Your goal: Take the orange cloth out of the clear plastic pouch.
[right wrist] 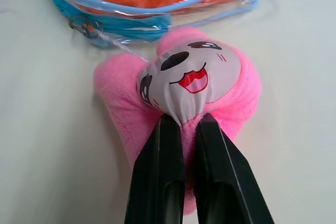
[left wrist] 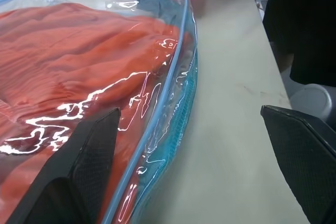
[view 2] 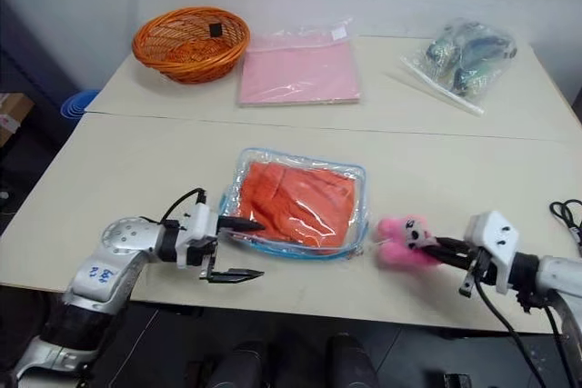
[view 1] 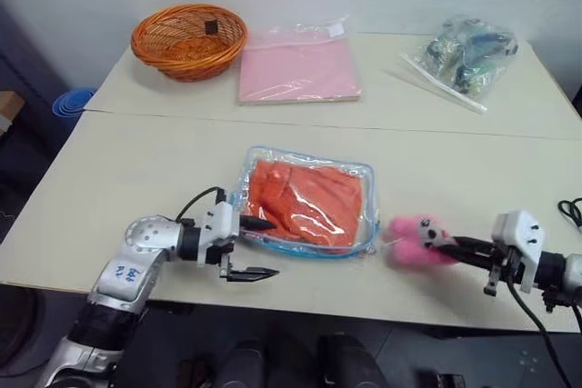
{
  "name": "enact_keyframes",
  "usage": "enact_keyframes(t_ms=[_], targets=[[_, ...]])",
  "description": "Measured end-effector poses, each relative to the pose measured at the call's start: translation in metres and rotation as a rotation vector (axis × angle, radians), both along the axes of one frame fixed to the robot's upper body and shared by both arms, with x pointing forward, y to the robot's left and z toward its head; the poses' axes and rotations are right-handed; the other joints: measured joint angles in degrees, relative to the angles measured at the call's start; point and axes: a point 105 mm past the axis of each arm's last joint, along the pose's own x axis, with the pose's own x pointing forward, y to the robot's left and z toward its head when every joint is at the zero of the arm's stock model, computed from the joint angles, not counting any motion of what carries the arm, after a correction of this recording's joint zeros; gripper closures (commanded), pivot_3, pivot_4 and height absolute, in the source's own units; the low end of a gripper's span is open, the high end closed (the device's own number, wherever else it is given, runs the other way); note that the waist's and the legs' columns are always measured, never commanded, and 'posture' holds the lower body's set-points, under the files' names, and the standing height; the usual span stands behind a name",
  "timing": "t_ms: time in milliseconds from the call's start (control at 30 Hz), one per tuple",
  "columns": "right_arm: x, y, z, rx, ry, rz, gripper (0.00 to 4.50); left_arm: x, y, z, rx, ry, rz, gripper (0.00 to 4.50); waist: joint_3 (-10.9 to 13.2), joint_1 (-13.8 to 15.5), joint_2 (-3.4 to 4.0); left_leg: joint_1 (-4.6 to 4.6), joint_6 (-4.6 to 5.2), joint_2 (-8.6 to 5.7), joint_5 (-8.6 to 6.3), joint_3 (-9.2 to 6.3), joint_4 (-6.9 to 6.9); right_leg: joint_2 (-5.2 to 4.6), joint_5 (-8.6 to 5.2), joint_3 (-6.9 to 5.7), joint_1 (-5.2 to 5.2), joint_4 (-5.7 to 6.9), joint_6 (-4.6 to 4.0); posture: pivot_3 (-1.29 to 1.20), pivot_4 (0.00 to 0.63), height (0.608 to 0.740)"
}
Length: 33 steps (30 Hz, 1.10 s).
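The cloth [view 1: 307, 200] is inside the pouch [view 1: 368, 224] at the near tabletop [view 1: 136, 170]. Left hand [view 1: 255, 247], wide, straddles its near edge; right hand [view 1: 436, 244] pinches the attached plush [view 1: 414, 241], probably for pulling the zipper.

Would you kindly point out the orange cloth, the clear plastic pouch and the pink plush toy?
orange cloth [view 1: 305, 195]: left eye view, middle of fabric.
clear plastic pouch [view 1: 370, 170]: left eye view, blue-trimmed corner.
pink plush toy [right wrist: 191, 72]: right wrist view, face.

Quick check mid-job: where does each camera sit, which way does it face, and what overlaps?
Head stereo pair: looks forward and down at the table, both arms.
Left wrist: along the open left gripper at the clear plastic pouch holding the orange cloth.
Right wrist: along the right gripper, shut on the pink plush toy.
Shared: pouch and toy.
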Motion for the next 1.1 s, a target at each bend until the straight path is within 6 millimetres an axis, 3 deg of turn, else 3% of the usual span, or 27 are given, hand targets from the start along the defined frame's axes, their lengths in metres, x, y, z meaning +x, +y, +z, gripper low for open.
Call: enact_keyframes(t_ms=[67,267,400,500,600,800,933,1100], targets=[[-0.002,-0.002,0.003,0.018,-0.008,0.006,4.47,0.006,-0.005,-0.002,0.007,-0.02,0.01,0.0,-0.01,0.02,0.02,0.01,0.0,0.0,0.0,0.02,0.0,0.01,0.0,0.0,0.0,0.01,0.0,0.0,0.15,0.74],[-0.015,0.023,0.015,0.066,-0.083,0.135,4.47,0.023,-0.028,-0.003,-0.013,-0.066,0.03,0.0,0.0,0.14,0.0,0.0,0.0,0.0,0.0,0.01,0.06,0.03,0.01,-0.01,0.0,0.07,0.02,0.0,0.15,0.74],[-0.028,0.035,0.004,0.002,-0.079,0.226,4.47,0.028,-0.038,-0.002,-0.023,-0.072,0.014,0.0,0.0,0.68,-0.01,0.0,0.0,-0.01,0.0,0.04,0.06,0.04,0.01,0.01,0.01,0.05,0.03,0.0,0.15,0.74],[-0.036,0.051,-0.015,-0.043,-0.063,0.295,4.47,0.028,-0.044,-0.001,-0.04,-0.06,0.007,0.0,0.0,0.72,-0.01,0.02,-0.01,-0.01,0.01,0.04,0.07,0.05,0.01,0.01,0.01,0.08,0.03,0.0,0.15,0.74],[-0.031,0.066,-0.026,-0.079,-0.089,0.332,4.47,0.025,-0.045,-0.002,-0.04,-0.044,-0.001,0.0,0.0,0.49,-0.01,0.05,-0.05,-0.01,0.03,0.06,0.1,0.05,0.01,0.03,0.01,0.13,0.02,0.0,0.15,0.74],[-0.007,0.089,-0.023,-0.047,-0.17,0.295,4.47,0.023,-0.037,-0.003,-0.047,-0.019,0.007,0.0,0.0,0.0,-0.01,0.07,-0.12,0.0,0.07,-0.04,0.1,0.05,0.01,-0.01,0.0,0.19,0.02,0.0,0.15,0.74],[-0.005,0.094,-0.027,0.006,-0.104,0.274,3.38,0.024,-0.03,-0.002,-0.051,-0.017,0.021,0.0,0.0,-0.06,-0.01,0.07,-0.12,0.0,0.07,-0.03,0.1,0.04,0.01,0.01,0.01,0.17,0.02,0.0,0.15,0.74],[-0.007,0.09,-0.02,0.018,-0.089,0.296,1.65,0.023,-0.025,0.004,-0.074,-0.03,0.011,0.0,0.0,-0.12,-0.01,0.06,-0.12,0.01,0.07,-0.04,0.09,0.04,0.01,-0.01,0.0,0.18,0.02,0.0,0.15,0.74]])
